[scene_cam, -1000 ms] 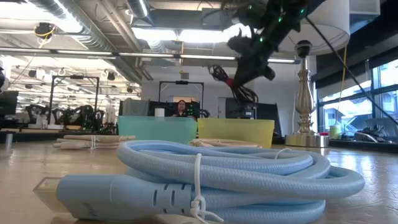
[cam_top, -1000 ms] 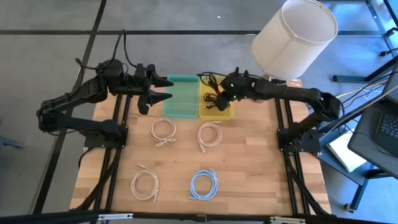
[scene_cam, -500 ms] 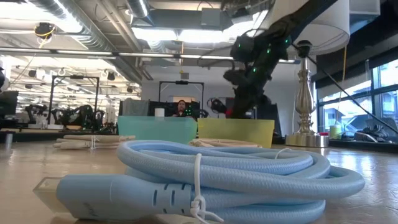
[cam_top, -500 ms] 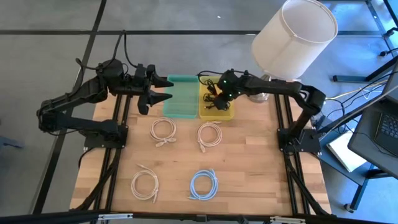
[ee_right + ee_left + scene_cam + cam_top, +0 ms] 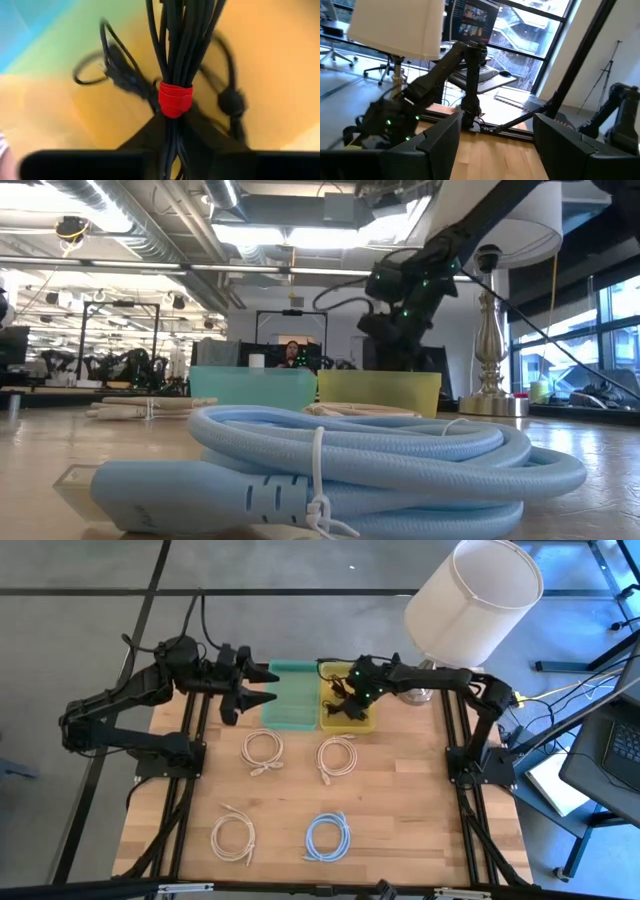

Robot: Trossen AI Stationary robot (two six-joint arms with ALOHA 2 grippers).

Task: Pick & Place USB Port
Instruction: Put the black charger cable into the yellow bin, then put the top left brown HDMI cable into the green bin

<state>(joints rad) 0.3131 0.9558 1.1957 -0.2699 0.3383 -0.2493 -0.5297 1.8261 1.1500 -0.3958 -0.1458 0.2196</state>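
1. the right end effector [image 5: 348, 705] is now sitting low inside the yellow bin [image 5: 366, 724] at the far edge of the desk [image 5: 400, 810]. a second ago it was hanging higher above that bin.
2. it is carrying the black cable bundle [image 5: 176, 55], which has a red tie [image 5: 175, 99] around it. the bundle is now lying down in the yellow bin, with its loops touching the bin floor.
3. the fingers are still sitting on both sides of the bundle, just below the red tie. they are starting to let go, but the bundle is not free yet.
4. this means the carrying part looks almost done. the cable is in the bin, and only the letting go and lifting away are left.
5. in the low view, the right arm is now dipping behind the yellow bin wall. before, the black cable was dangling in the air above it.
6. the left end effector [image 5: 268, 683] is waiting over the green bin [image 5: 292, 708], beside the yellow one. its fingers are spread wide and holding nothing. it has not moved.
7. three white cable coils [image 5: 263, 750] and a blue cable coil [image 5: 327, 836] are lying on the desk, nearer the front edge. they are in the same spots as before.
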